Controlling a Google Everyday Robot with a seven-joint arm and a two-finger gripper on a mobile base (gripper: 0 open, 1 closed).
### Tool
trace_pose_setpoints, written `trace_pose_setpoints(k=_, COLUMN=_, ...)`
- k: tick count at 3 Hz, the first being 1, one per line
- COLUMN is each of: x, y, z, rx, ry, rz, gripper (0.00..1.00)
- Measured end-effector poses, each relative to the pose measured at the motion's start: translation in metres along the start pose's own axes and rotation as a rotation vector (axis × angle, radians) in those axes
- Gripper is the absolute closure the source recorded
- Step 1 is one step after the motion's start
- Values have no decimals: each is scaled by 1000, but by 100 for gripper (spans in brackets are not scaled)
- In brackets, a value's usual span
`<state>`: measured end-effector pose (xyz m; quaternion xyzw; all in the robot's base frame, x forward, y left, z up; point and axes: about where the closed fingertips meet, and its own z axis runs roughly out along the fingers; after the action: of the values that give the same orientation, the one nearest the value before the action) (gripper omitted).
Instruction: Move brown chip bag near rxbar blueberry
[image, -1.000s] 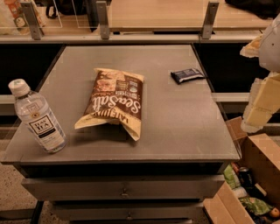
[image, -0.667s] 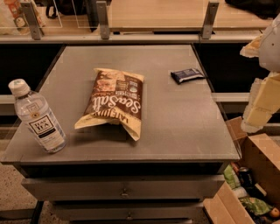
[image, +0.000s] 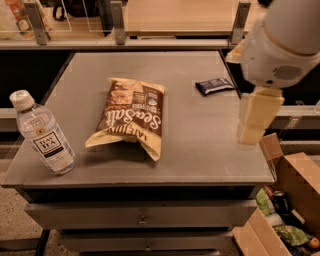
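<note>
Lying flat on the grey table (image: 210, 150) in the camera view, the brown chip bag (image: 131, 116) sits about mid-surface, its "Sea Salt" lettering upside down. Right of the bag and farther back, well apart from it, lies the rxbar blueberry (image: 214, 85). Left of the bag, near the front edge, a clear water bottle (image: 44, 137) stands upright. The gripper (image: 254, 117) hangs from the white arm (image: 285, 42) well right of the bag, at the table's right edge; whether it is apart or closed cannot be told.
</note>
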<state>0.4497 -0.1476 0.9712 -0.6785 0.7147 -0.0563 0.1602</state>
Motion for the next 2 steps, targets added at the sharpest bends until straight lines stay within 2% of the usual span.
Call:
trace_pose_setpoints(k=1, x=-47, y=-11, z=16, rx=-16, ry=20, rz=-125, gripper=0)
trace_pose_setpoints(k=2, x=-88, y=-22, z=31, rx=-37, ry=27, rz=-221, gripper=0)
